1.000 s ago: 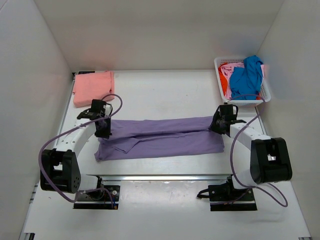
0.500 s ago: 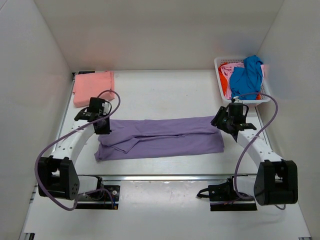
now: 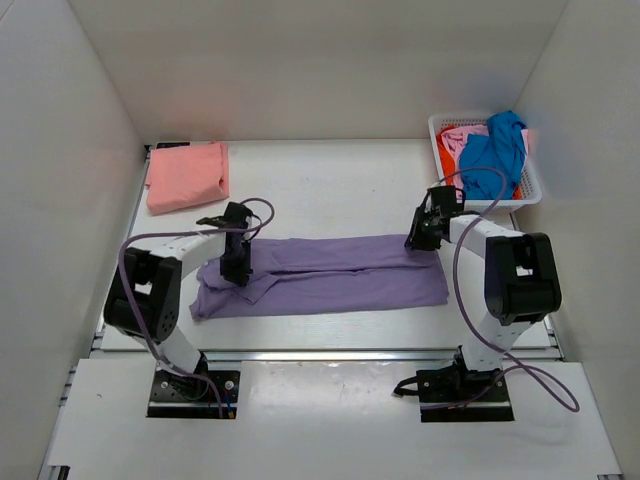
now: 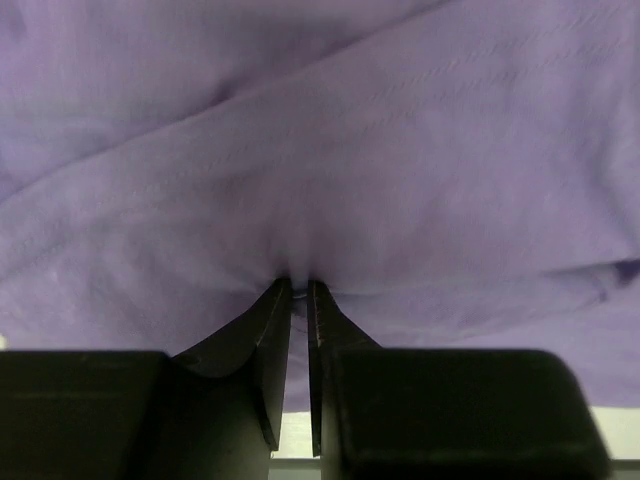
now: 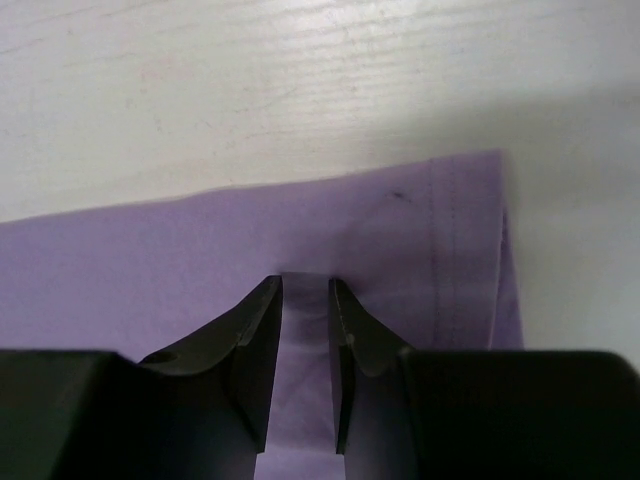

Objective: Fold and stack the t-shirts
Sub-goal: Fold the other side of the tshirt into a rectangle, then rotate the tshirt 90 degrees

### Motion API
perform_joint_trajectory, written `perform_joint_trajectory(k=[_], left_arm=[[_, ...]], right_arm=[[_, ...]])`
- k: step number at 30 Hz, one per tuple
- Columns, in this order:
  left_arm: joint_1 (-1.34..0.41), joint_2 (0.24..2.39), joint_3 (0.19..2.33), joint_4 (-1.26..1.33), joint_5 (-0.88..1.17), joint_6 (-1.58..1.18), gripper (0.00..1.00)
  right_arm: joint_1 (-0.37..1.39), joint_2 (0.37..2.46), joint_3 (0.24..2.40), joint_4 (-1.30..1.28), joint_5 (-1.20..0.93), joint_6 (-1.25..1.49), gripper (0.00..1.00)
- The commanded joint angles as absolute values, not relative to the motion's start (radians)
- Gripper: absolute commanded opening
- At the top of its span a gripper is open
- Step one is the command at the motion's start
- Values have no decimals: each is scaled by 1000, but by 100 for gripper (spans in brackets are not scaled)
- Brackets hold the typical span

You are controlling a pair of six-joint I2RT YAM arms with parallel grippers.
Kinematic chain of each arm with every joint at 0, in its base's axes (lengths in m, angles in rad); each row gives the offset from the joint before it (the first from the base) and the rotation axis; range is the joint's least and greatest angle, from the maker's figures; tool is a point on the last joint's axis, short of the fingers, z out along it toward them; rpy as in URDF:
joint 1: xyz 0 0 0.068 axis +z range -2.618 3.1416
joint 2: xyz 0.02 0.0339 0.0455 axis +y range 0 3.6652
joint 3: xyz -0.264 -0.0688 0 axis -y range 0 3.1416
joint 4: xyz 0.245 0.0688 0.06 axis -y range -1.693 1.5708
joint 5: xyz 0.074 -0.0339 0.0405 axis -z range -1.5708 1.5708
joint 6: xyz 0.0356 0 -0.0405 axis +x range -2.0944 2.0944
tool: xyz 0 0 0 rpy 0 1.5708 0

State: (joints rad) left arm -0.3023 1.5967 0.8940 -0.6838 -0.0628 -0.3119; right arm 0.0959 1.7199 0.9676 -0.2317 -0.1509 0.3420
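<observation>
A lavender-purple t-shirt (image 3: 330, 277) lies folded into a long strip across the middle of the table. My left gripper (image 3: 236, 268) stands on its left part. In the left wrist view the jaws (image 4: 298, 284) are nearly together, pressing on the purple cloth (image 4: 400, 150) with their tips. My right gripper (image 3: 418, 238) is at the strip's upper right corner. There the jaws (image 5: 305, 282) stand part open on the cloth (image 5: 150, 260), close to the hemmed edge (image 5: 455, 240). A folded salmon-pink t-shirt (image 3: 186, 176) lies at the back left.
A white lattice basket (image 3: 533, 186) at the back right holds a bright blue shirt (image 3: 495, 150) over orange-red (image 3: 447, 150) and pink (image 3: 466, 132) ones. White walls close in the table on three sides. Both arm bases sit at the near edge.
The left gripper moved right, from the shirt's left end onto the cloth. The right gripper shifted left and back to the strip's top right corner, and its jaws stayed part open.
</observation>
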Motion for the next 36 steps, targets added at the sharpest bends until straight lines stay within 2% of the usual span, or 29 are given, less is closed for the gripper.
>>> perform_joint_trajectory(k=[1,5,11,14,17,19,24,29,36], left_arm=[[-307,1670,972,-644,-83,-337,24],[-308,1821,1171,-666,-54,-339,21],[-362,2167,1653,-810,12,-305,17],[-388,2387,1998,-952,34,-278,14],[-403,2647,2570,-1154,74,-261,13],[-385,2748,2730,-1197,119,-273,13],[-383,2625,2458,-990,170,-278,12],[-362,2655,2554,-888,218,-351,14],[-321,2707,2555,-675,345,-480,13]], right_arm=[[84,1747,996,-343,-121,370,23],[123,1746,962,-460,-49,455,24],[227,1550,756,-431,-28,648,23],[302,1445,663,-410,-32,744,23],[394,1356,585,-391,-40,831,21],[463,1318,559,-373,-44,897,20],[679,1276,482,-197,-19,1024,19],[854,1331,479,-83,58,1087,20],[893,1425,500,76,51,1086,20]])
